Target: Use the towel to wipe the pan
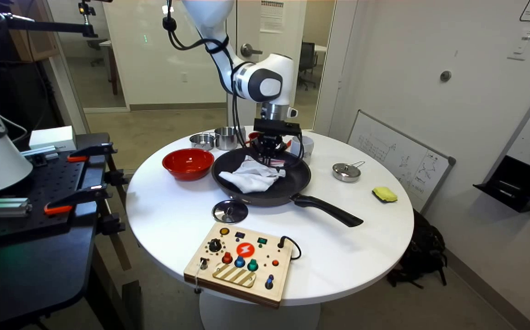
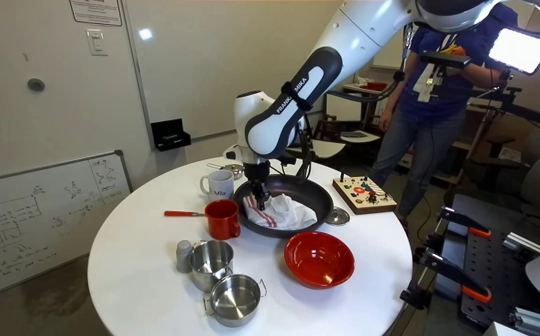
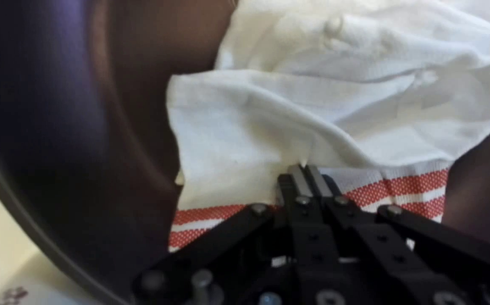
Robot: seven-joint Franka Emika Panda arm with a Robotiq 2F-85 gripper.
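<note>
The white towel with red stripes (image 1: pixel 252 176) lies bunched inside the black frying pan (image 1: pixel 297 178); both also show in the other exterior picture, the towel (image 2: pixel 293 212) and the pan (image 2: pixel 319 198). In the wrist view the towel (image 3: pixel 236 123) is folded over itself, with pan surface (image 3: pixel 139 84) bare beside it. My gripper (image 3: pixel 306 169) points down into the pan, its fingertips nearly together with a small pinch of cloth between them. It also shows in both exterior views (image 1: pixel 268 161) (image 2: pixel 261 204). The towel under the fingers is visible.
Near the pan stand a red bowl (image 2: pixel 319 259), a red mug (image 2: pixel 222 219), a white mug (image 2: pixel 220 184) and a glass lid (image 1: pixel 230 211). Steel pots (image 2: pixel 235 301) stand at one side. A button box (image 1: pixel 239 263) and a yellow sponge (image 1: pixel 385 194) are also on the table.
</note>
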